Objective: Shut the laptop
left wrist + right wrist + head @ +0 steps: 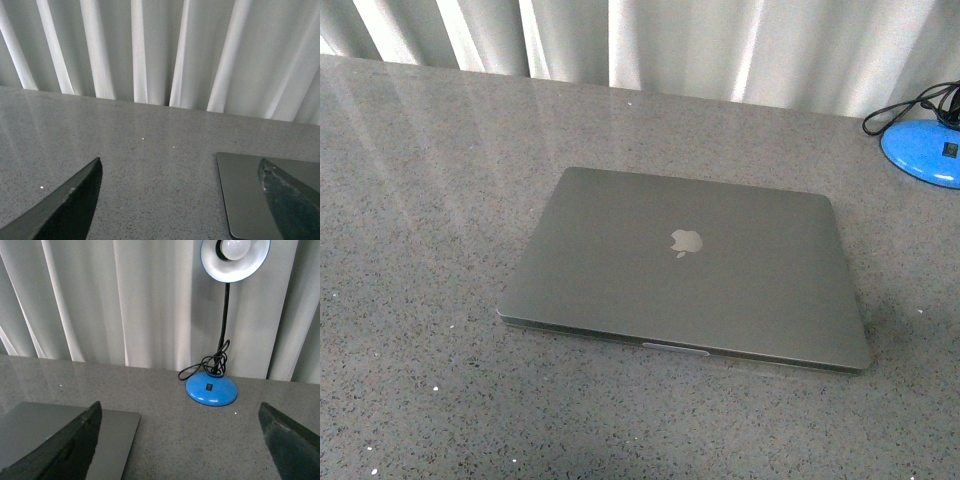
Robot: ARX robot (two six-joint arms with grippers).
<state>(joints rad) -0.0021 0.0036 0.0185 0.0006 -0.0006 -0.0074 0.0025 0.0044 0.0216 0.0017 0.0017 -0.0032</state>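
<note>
We see the slim grey-metal laptop lying shut and flat on the speckled grey stone table, its pale apple logo facing up. Our left gripper and right gripper both hang spread wide and hold nothing. A blue desk lamp stands by the white curtain.

This looks like an office or lab desk setup. A grey speckled tabletop fills the frame, pale pleated curtains hang along the top, and a blue desk lamp stands upper right.
</note>
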